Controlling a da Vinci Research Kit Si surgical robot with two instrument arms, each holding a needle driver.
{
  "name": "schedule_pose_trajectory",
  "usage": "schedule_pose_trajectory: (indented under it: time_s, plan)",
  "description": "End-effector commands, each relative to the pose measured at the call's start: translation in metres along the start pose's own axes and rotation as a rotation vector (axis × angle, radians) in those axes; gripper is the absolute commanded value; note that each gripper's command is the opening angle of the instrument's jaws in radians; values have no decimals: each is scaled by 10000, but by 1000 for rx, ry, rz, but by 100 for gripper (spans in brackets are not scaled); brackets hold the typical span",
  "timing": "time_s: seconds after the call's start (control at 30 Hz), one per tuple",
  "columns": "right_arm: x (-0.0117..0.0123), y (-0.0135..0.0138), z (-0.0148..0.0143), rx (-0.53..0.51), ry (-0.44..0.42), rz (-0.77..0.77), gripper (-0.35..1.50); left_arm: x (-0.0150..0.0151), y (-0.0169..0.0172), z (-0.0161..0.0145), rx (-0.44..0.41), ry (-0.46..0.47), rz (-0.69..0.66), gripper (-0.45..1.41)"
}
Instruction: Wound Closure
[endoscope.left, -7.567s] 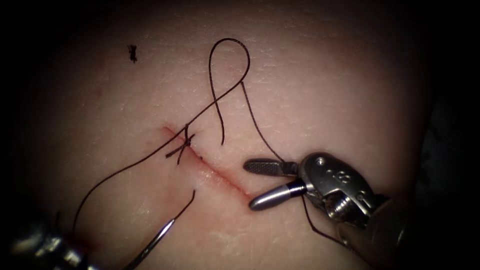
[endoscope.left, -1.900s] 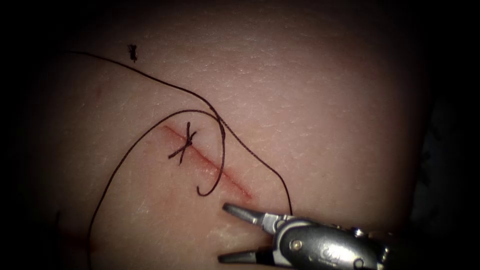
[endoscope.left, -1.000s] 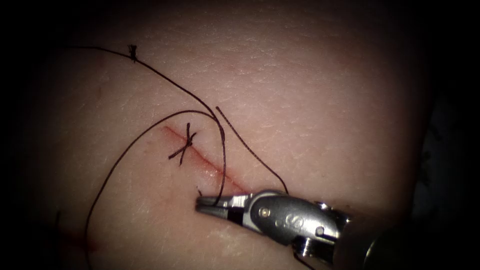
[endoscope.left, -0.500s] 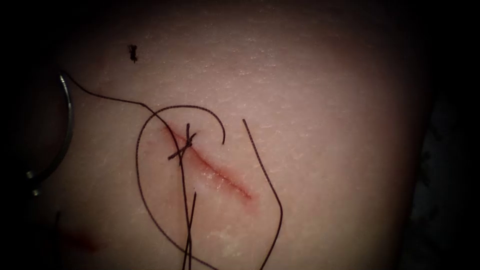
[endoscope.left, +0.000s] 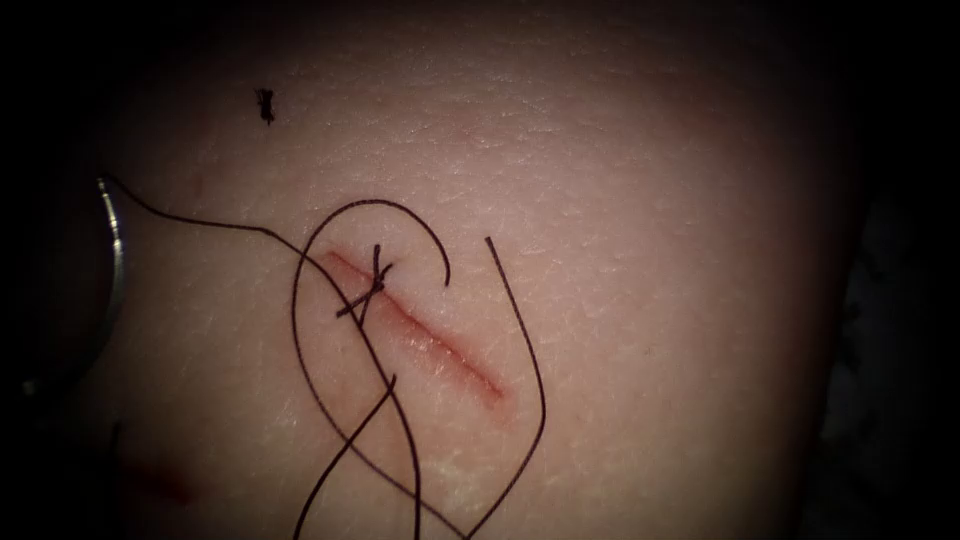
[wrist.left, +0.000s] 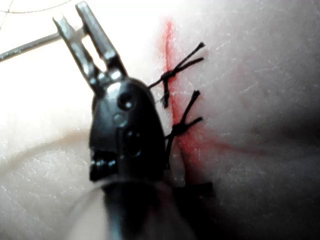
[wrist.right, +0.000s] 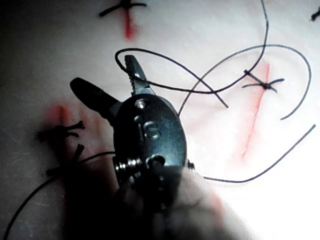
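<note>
Left claw clamped on needle, left of cut

Needle far left of cut, thread looped across it

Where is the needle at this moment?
In the endoscope view the needle lies at the far left edge, well left of the cut, outside the tissue. In the left wrist view the left tool grips it.

Small dark knot-like fleck, dark surround
</note>
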Motion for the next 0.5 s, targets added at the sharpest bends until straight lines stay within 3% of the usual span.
schedule_pose_trajectory:
  time_s: [0.03,0.1,0.17,0.5]
  plan:
    - [-12,12,-20,-23,12,-3,130,-8,7,-6,-17,-9,-7,-45]
    - [-13,15,-25,-30,11,-10,130,-8,7,-10,-23,-4,13,-45]
    - [-18,23,-42,-55,8,-13,126,-8,8,-18,-55,-20,-91,-45]
    - [-18,23,-43,-55,8,-18,126,-8,9,-19,-59,-20,-96,-45]
